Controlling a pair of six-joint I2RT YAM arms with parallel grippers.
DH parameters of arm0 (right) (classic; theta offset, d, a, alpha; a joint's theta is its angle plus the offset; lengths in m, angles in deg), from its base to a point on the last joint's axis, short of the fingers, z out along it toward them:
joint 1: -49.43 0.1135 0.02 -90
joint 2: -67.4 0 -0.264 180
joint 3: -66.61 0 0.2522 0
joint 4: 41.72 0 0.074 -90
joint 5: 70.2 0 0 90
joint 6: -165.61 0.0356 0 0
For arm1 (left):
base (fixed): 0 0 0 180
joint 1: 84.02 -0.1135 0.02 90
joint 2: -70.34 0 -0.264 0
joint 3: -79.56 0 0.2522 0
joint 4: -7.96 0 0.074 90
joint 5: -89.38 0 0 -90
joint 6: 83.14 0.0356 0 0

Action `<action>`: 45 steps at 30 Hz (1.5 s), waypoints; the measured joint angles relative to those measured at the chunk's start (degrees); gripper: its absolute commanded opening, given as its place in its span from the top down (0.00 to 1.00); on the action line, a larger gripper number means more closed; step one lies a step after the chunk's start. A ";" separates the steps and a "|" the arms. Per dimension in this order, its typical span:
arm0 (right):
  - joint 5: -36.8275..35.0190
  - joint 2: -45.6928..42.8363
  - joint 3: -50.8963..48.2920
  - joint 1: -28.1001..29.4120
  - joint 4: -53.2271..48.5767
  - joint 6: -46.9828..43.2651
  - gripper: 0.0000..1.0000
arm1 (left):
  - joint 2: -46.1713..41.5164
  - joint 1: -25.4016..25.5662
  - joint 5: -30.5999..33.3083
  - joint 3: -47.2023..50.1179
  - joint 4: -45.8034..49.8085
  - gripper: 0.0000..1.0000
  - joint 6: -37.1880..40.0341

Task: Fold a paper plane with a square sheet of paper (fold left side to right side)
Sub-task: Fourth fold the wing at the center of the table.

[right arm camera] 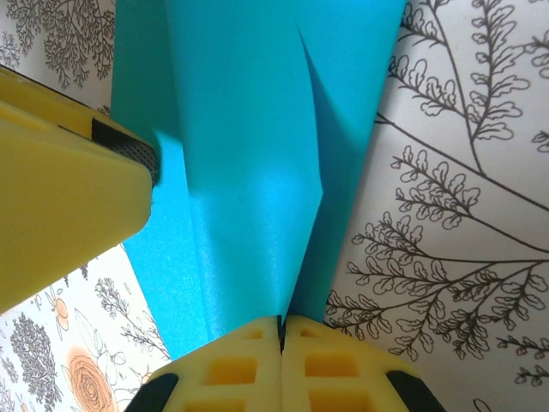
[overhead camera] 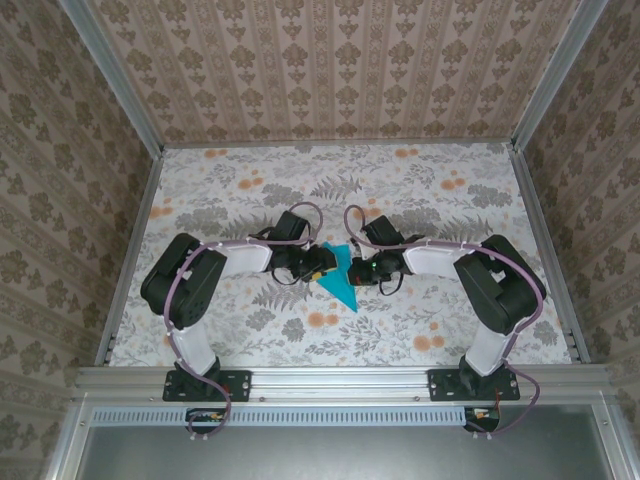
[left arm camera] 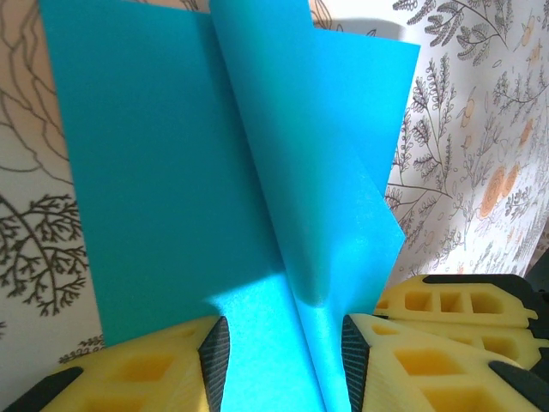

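right, the table (overhead camera: 420, 190) — it's covered edge to edge in a pale cloth, grey fern leaves and little orange blossoms scattered all over it, framed by silver metal rails down both sides and across the near edge. bang in the middle sits the turquoise paper (overhead camera: 338, 280), a pointed wedge, its tip aimed at the near edge. up close the cloth (left arm camera: 463, 129) shows under and beside the paper (left arm camera: 171, 172), and one flap lifts off a crease, not lying flat. from the other side, ferns on the cloth (right arm camera: 463, 215) run right up to the paper's (right arm camera: 249, 172) edge.
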 measured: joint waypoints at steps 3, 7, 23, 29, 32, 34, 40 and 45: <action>0.00 0.00 -0.22 0.07 0.26 0.07 0.98 | 0.04 0.00 0.00 -0.02 0.04 0.57 0.00; 0.00 0.00 -0.26 0.07 0.35 0.15 0.98 | 0.04 0.00 0.00 -0.07 0.09 0.57 0.00; -0.63 -0.02 -0.26 0.35 0.28 0.11 0.99 | -0.26 0.00 0.15 -0.11 0.42 0.57 0.59; -1.46 0.00 -0.13 0.68 0.07 -0.09 0.99 | -1.51 -0.04 0.66 -2.34 3.69 0.71 3.10; -1.70 0.00 0.07 0.81 -0.20 -0.09 0.99 | -1.51 0.00 0.11 -4.50 3.93 0.77 4.04; -1.75 0.00 0.13 0.85 -0.33 -0.09 0.99 | -1.14 0.00 -0.42 -6.14 3.91 0.80 4.44; -1.92 0.00 0.22 0.92 -0.48 -0.24 0.99 | 2.89 0.09 -1.75 -9.01 3.50 0.83 5.38; -2.14 0.00 0.44 1.07 -0.79 -0.28 0.99 | 6.23 0.11 -2.45 -9.51 3.50 0.84 5.95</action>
